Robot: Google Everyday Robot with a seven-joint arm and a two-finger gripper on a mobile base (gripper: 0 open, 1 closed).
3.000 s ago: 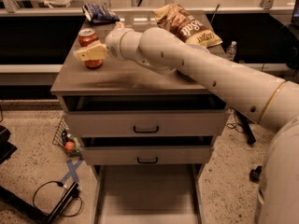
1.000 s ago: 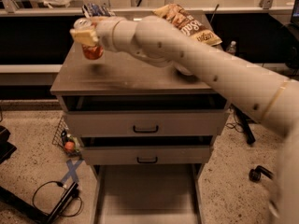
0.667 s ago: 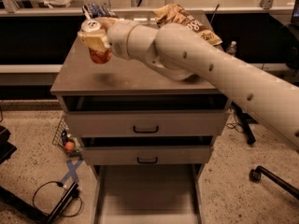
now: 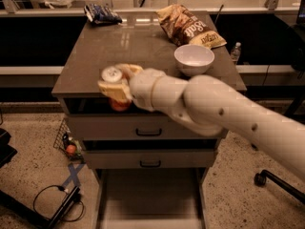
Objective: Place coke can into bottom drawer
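My gripper (image 4: 116, 87) is shut on the coke can (image 4: 114, 80), a red-orange can with a silver top. It holds the can in the air over the front left edge of the cabinet top, in front of the top drawer. The can's red bottom shows below the fingers (image 4: 112, 90). The bottom drawer (image 4: 150, 199) is pulled out low at the front, a shallow grey tray with side rails, below and right of the can. My white arm (image 4: 219, 113) reaches in from the right.
A white bowl (image 4: 194, 59), a brown chip bag (image 4: 188, 26) and a dark blue bag (image 4: 101, 13) lie on the cabinet top (image 4: 138, 46). Two upper drawers with black handles (image 4: 148, 132) are shut. Cables (image 4: 57, 199) and a small orange object lie on the floor at left.
My gripper lifted the coke can off the back left of the cabinet top and carried it forward and down, past the front edge.
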